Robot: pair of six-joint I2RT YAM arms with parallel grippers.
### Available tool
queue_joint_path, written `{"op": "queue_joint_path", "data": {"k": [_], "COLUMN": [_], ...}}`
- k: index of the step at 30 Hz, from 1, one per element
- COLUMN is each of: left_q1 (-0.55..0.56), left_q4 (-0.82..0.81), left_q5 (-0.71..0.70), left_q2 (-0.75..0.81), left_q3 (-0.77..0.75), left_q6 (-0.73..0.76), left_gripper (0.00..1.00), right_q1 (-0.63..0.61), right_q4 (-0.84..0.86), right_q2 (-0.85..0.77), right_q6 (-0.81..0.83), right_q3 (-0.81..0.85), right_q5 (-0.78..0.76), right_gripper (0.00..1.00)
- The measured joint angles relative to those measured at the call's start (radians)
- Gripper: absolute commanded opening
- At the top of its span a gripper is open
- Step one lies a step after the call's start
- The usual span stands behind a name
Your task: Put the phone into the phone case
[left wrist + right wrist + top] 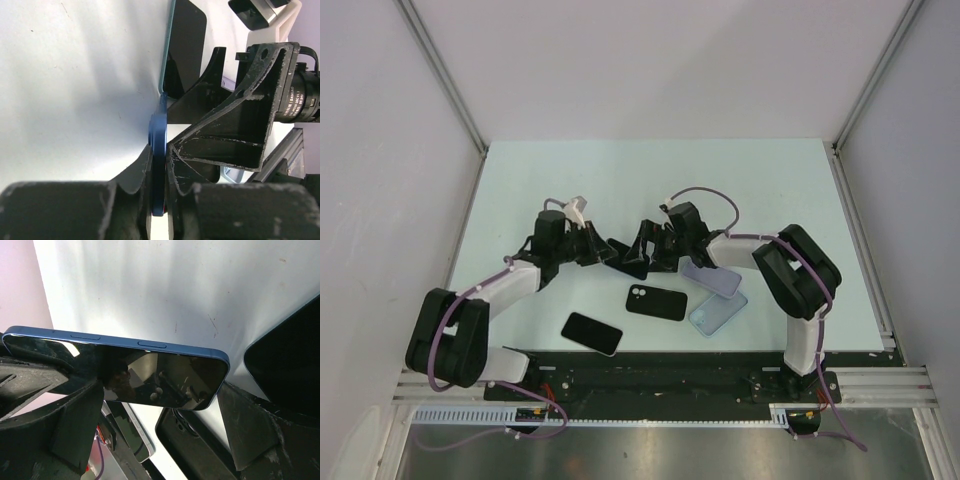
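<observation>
A blue phone (150, 371) with a dark screen hangs on edge above the table, between my two grippers. My left gripper (159, 165) is shut on one end of it, one jaw pressed flat against its screen and the other against its back. My right gripper (160, 405) stands open, one finger (75, 420) on each side of the phone's length, neither pressing on it. In the top view the two grippers, left (610, 252) and right (648, 255), meet at the table's middle. A black phone case (655, 302) with a camera cutout lies flat just in front of them, also below the phone (200, 450).
A black phone (591, 333) lies near the front edge. A clear pale-blue case (717, 312) and a lavender one (712, 277) lie under the right arm. A silver-edged phone (130, 435) shows below the right gripper. White walls enclose the table (650, 180).
</observation>
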State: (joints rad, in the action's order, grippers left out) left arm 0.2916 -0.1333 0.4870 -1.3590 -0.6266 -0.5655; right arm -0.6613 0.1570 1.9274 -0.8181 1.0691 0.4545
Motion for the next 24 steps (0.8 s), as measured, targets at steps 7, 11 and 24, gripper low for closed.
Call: {"op": "queue_joint_path", "data": {"k": [7,11,24], "left_q1": [0.003,0.01,0.019], "left_q4": [-0.009,-0.011,0.1], "left_q5": [0.003,0.01,0.02], "left_q2": [-0.007,-0.008,0.175], "left_q3": [0.0,0.0,-0.007], "left_q6": [-0.002,-0.001,0.014], "left_gripper": [0.0,0.0,0.01], "right_q1": [0.007,0.008,0.043], "right_q4": [0.013,0.006,-0.081], "right_q2": [-0.008,-0.022,-0.233], "right_q6": [-0.001,0.0,0.028], "right_q3": [-0.016,-0.027,-0.04], "right_q5": [0.008,0.006,0.005], "right_gripper": [1.0,1.0,1.0]}}
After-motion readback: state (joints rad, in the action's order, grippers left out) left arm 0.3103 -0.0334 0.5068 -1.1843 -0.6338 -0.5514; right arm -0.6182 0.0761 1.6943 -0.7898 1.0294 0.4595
